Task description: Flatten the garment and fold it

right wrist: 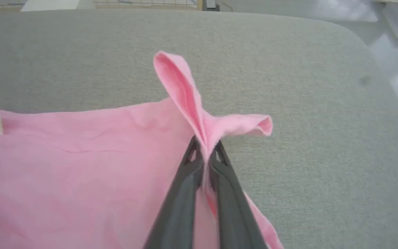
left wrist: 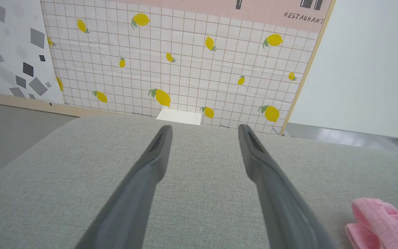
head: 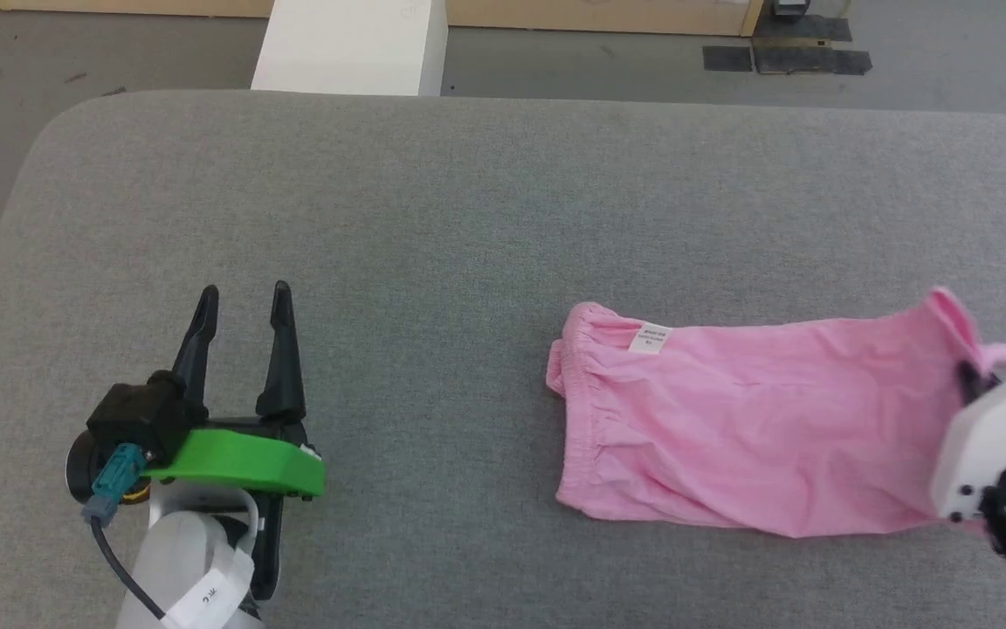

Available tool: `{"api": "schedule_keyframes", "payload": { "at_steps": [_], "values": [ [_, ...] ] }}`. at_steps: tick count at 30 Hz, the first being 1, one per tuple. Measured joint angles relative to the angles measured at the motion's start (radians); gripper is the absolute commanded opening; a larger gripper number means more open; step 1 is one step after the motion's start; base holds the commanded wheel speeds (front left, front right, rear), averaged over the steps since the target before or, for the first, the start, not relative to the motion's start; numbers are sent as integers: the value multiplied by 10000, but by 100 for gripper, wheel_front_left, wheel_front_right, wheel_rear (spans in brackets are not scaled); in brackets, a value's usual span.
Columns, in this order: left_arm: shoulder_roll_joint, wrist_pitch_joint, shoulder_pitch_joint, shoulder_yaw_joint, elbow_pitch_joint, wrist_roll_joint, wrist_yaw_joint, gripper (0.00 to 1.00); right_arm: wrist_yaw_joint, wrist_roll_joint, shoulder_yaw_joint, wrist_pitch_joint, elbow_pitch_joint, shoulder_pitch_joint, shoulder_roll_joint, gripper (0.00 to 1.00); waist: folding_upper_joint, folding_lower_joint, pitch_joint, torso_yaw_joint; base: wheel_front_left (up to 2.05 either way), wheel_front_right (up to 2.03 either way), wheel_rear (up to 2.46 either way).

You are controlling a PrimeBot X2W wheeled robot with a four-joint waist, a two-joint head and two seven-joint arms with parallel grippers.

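**Garment pinched at its far-right end, left gripper idle**

Garment [head: 756,419]: one piece, pink, lying mostly flat on the grey table [head: 468,218], with its long axis running side to side across the robot's front. The gathered edge [head: 577,384] and the single white label [head: 651,337] sit at the end toward the robot's left.

The right gripper [right wrist: 204,157] has its two fingers pressed together on the opposite end. A raised fold of cloth is nipped between the tips, and two small flaps stand up past them. From this gripper the rest of the fabric stretches away to its left and lies low on the table, lightly wrinkled.

The left gripper [head: 245,291] stands spread and holds nothing. Its fingers are over bare table. The gathered edge lies to its right, well apart from it, and shows in the lower right corner of its wrist view.

Of the two grippers, the left is the nearer to the gathered end. A flattening pull would likely run along the long axis, with the left gripper first crossing rightward to reach that free end.
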Motion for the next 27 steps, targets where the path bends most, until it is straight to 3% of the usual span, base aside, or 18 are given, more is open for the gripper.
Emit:
{"api": "schedule_keyframes", "payload": {
  "at_steps": [5,9,16,23,24,25,26,27],
  "values": [
    [-23,0,-1,-6,98,65,-81,100,0,290,2140,842,-1267,122,-234,0,0,0,-45,73,0,0,0],
    [-54,0,-2,-13,171,65,-92,100,0,554,3900,1216,-1465,-107,-619,0,0,0,-41,158,0,0,0],
    [-90,0,-8,-119,236,48,-157,100,0,1030,6130,1310,59,-1458,-667,0,0,0,45,426,0,0,0],
    [-127,0,-33,-259,272,-15,-169,100,0,1432,7325,1246,2090,-2207,-740,0,0,0,234,746,0,0,0],
    [-128,0,-41,-255,282,-17,-169,100,0,1511,7444,1172,2293,-2304,-763,6,0,0,272,777,0,0,0],
    [-128,0,-49,-255,284,-19,-169,100,0,1567,7545,1108,2406,-2372,-792,38,0,0,295,799,0,0,0],
    [-130,0,-58,-257,284,-19,-169,100,0,1624,7672,999,2504,-2458,-848,96,0,0,323,819,0,0,0],
    [-132,0,-58,-247,284,-19,-171,100,0,1699,7735,863,2558,-2540,-867,100,0,0,347,829,0,0,0]
  ]
}}
